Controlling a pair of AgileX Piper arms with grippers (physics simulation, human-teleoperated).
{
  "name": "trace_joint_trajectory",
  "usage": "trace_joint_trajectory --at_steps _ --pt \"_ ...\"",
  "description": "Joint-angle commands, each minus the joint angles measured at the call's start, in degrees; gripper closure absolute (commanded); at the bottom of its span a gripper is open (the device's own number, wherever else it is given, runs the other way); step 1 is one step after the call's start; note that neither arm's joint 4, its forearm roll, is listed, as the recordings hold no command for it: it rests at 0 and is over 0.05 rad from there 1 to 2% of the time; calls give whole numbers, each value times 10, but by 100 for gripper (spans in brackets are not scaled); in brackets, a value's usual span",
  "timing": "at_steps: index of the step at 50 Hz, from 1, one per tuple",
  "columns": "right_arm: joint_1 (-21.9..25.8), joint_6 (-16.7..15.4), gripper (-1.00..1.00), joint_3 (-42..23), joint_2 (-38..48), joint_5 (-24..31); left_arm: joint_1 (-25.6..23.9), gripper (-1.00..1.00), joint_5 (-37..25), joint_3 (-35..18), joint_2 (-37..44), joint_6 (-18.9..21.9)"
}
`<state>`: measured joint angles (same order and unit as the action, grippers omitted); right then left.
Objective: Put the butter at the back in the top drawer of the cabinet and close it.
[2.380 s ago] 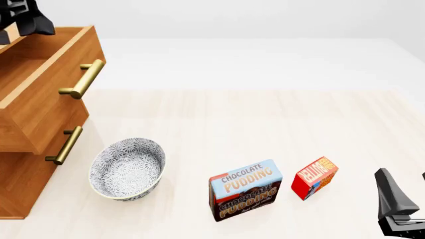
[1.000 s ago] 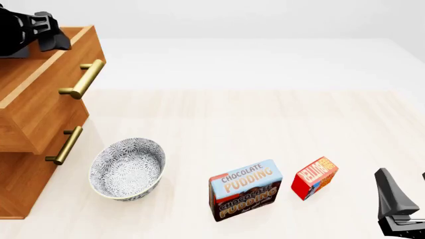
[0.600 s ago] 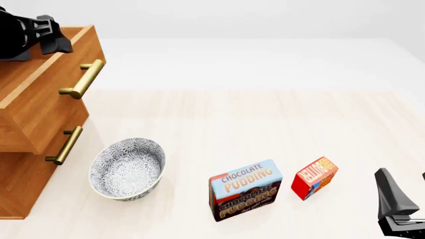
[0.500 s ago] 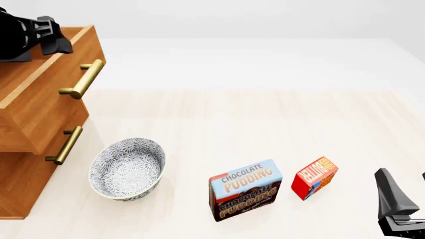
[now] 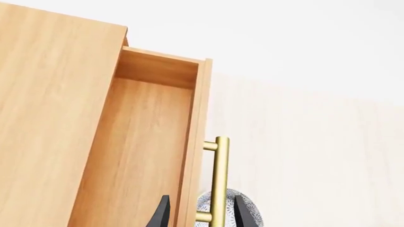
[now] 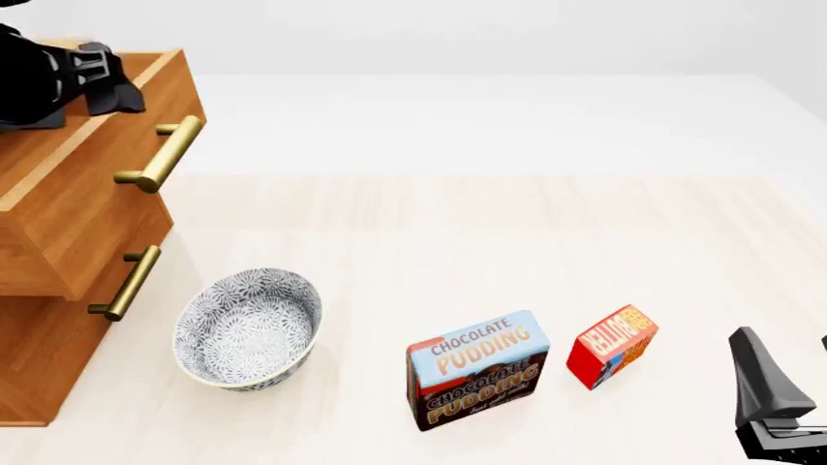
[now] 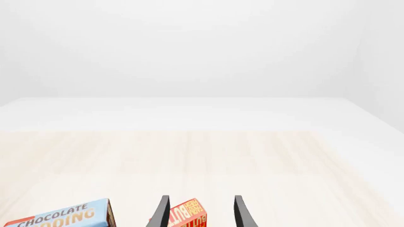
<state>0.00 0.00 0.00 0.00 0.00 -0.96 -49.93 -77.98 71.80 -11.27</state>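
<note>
A small red butter box (image 6: 613, 346) stands on the table (image 6: 517, 232), just right of a larger pudding box (image 6: 477, 369) and well apart from the cabinet (image 6: 39, 368). The cabinet's top drawer (image 6: 91, 184) is pulled out. A patterned bowl (image 6: 247, 327) sits near the cabinet. The left gripper (image 5: 200, 215) hovers open above the drawer's brass handle (image 5: 218, 179). The right gripper (image 7: 200, 213) rests open to the right of the butter.
</note>
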Motion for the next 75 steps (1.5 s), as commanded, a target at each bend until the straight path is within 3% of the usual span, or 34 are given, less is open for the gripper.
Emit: trace_joint_trajectory --at_steps 1,24,75 --pt "0 0 -100 0 0 0 1 -100 8 8 4 0" --pt "0 0 -100 0 0 0 -4 -100 33 31 23 -3" --pt "0 0 -100 0 0 0 -25 -100 30 25 33 4"
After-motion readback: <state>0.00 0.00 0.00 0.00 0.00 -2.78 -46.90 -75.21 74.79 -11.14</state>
